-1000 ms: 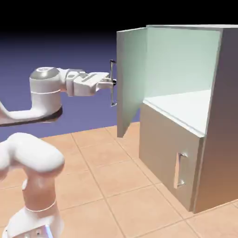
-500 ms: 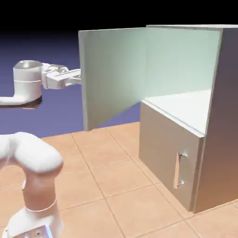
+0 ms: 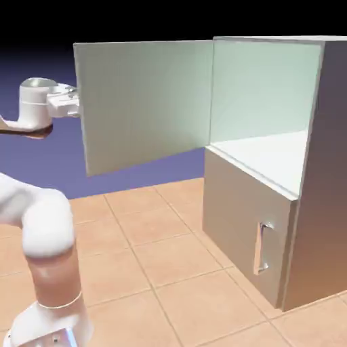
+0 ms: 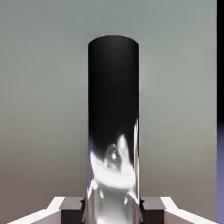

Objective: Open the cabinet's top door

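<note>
The grey cabinet [image 3: 329, 169] stands at the exterior view's right with its pale greenish-white interior showing. The top door [image 3: 146, 101] is swung wide open, and its pale inner face is turned to the camera. My gripper [image 3: 68, 103] reaches in at the door's free left edge; the panel hides its fingertips and the handle in this view. In the hand view the handle [image 4: 113, 122] is a dark, shiny vertical bar filling the middle. My gripper [image 4: 113, 211] is shut on it, with a grey fingertip [image 4: 65, 204] showing on each side.
The shorter lower door [image 3: 244, 210] is closed, and its vertical handle [image 3: 263, 248] is on its front face. My white arm's base and elbow [image 3: 47, 251] fill the exterior view's lower left.
The top door has swung much further open toward the exterior view's left. My gripper moved left with the handle, which is now hidden behind the panel.
</note>
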`<state>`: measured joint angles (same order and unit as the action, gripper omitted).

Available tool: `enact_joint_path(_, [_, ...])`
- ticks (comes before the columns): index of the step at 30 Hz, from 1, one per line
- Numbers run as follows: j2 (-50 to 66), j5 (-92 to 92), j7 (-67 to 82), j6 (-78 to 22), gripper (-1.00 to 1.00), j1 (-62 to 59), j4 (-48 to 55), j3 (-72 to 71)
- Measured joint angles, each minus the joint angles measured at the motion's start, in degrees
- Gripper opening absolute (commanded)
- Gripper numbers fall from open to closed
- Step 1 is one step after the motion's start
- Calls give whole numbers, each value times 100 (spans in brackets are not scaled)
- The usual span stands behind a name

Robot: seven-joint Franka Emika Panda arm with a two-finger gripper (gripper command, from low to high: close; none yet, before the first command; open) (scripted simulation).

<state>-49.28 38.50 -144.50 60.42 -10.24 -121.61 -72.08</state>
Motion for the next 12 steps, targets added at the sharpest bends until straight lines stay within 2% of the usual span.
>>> enact_joint_path(12, [-458,-513,540,-1286,-100,-2490,2258,-1505])
